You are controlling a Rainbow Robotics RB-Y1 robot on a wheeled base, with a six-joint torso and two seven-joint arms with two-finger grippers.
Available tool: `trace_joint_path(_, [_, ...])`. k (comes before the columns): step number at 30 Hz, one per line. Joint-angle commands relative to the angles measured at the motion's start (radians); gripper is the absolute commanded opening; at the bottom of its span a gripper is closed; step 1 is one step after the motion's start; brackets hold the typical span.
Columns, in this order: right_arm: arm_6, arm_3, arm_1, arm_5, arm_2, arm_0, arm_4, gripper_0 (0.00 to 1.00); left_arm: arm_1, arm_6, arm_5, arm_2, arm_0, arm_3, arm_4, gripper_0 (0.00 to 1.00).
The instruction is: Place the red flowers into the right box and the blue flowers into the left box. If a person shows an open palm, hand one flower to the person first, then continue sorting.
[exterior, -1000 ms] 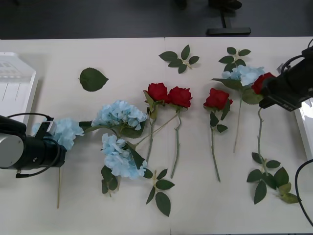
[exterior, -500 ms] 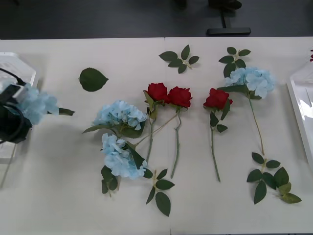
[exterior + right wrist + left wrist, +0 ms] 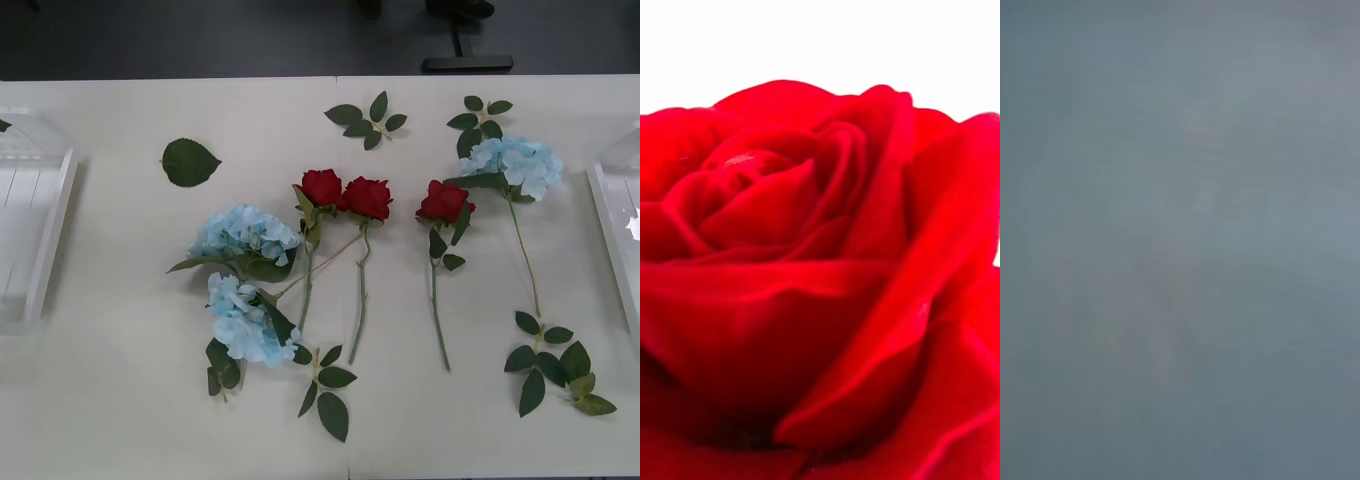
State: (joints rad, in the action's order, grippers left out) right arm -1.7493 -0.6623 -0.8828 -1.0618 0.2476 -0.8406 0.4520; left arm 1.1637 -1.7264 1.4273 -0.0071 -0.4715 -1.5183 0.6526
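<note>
Three red flowers lie mid-table in the front view: two side by side (image 3: 322,187) (image 3: 368,197) and one further right (image 3: 444,201). Two blue flowers (image 3: 243,232) (image 3: 243,320) lie left of them, and a third (image 3: 518,162) lies at the right rear. The left box (image 3: 55,225) sits at the table's left edge and the right box (image 3: 607,230) at its right edge. A red flower's bloom (image 3: 812,262) sits very close to the lens in the right wrist view, against white. The left wrist view is an even grey-blue blur, and I cannot tell what it is.
A single loose leaf (image 3: 189,161) lies at the left rear. Leaf sprigs lie at the back (image 3: 366,120) (image 3: 480,112) and near the front (image 3: 327,385). A leafy stem end (image 3: 555,365) rests at the front right. A dark stand foot (image 3: 467,62) is beyond the table's far edge.
The left arm carried a blue flower leftward over the left box and out of the front view. The right arm carried a red rose off past the right edge.
</note>
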Motion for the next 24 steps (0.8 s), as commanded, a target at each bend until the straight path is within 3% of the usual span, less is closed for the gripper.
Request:
trace_joint_path(1, [0.025, 0.044, 0.028, 0.055, -0.007, -0.041, -0.019, 0.0, 0.013, -0.018, -0.139, -0.053, -0.03, 0.124, -0.048, 0.0])
trace_joint_path(3, [0.028, 0.061, 0.035, 0.077, -0.007, -0.04, -0.019, 0.0, 0.007, -0.019, -0.197, -0.077, -0.03, 0.159, -0.062, 0.01])
trace_joint_path(4, [0.028, 0.07, 0.038, 0.089, -0.007, -0.04, -0.019, 0.0, 0.005, -0.019, -0.226, -0.094, -0.03, 0.173, -0.073, 0.35])
trace_joint_path(5, [0.028, 0.073, 0.039, 0.097, -0.008, -0.04, -0.018, 0.1, 0.004, -0.019, -0.245, -0.11, -0.03, 0.184, -0.084, 0.62])
trace_joint_path(6, [0.028, 0.072, 0.039, 0.095, -0.008, -0.041, -0.018, 0.22, 0.004, -0.016, -0.249, -0.116, -0.03, 0.187, -0.084, 0.7])
trace_joint_path(8, [0.024, 0.073, 0.039, 0.094, -0.019, -0.041, -0.006, 0.58, 0.004, -0.013, -0.251, -0.122, -0.03, 0.19, -0.084, 0.85])
trace_joint_path(9, [0.02, 0.073, 0.039, 0.092, -0.024, -0.04, -0.001, 0.67, 0.004, -0.015, -0.251, -0.122, -0.03, 0.19, -0.084, 0.9])
trace_joint_path(10, [0.014, 0.073, 0.039, 0.092, -0.03, -0.04, 0.01, 0.82, 0.004, -0.016, -0.246, -0.122, -0.029, 0.19, -0.084, 0.99])
trace_joint_path(12, [-0.001, 0.072, 0.031, 0.085, -0.033, -0.041, 0.037, 1.0, 0.004, -0.021, -0.235, -0.122, -0.029, 0.187, -0.077, 1.0])
trace_joint_path(17, [-0.156, 0.041, 0.002, 0.009, -0.079, -0.043, 0.18, 1.0, 0.004, -0.027, -0.192, -0.113, -0.029, 0.167, -0.013, 1.0])
trace_joint_path(24, [-0.262, -0.203, -0.015, -0.319, -0.108, -0.041, 0.473, 1.0, 0.002, -0.018, 0.001, 0.021, 0.004, 0.038, 0.263, 1.0])
